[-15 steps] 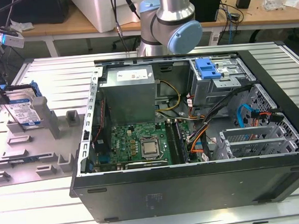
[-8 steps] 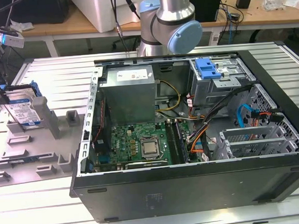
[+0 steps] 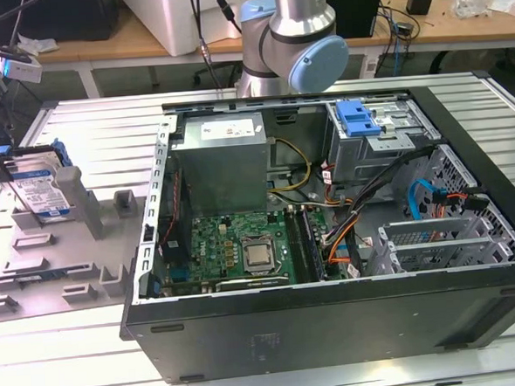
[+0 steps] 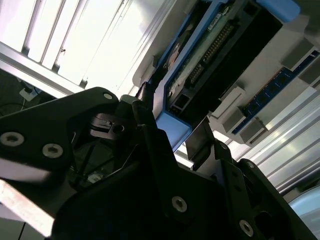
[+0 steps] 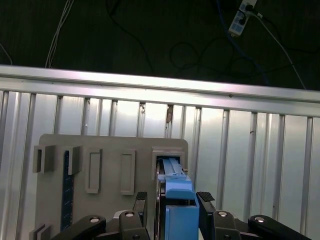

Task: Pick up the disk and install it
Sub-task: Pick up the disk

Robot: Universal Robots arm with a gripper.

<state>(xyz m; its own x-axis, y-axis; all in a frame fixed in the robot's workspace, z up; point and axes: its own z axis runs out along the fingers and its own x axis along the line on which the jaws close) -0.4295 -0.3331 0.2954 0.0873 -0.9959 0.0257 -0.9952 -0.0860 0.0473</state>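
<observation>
First wrist view: we are seeing the black gripper [image 5: 173, 197] straddling, jaws spread just wider than it, the flat silver disk in its blue plastic carrier [image 5: 179, 220], standing upright in the grey slotted rack [image 5: 112, 145].

**Two close cameras, one far**

The first wrist view rides just behind the gripper [image 5: 173, 199], looking along it at the disk [image 5: 179, 197] (very near). The second wrist view looks past the gripper's side, nearer. The exterior view stands well back; all share the disk.
</observation>
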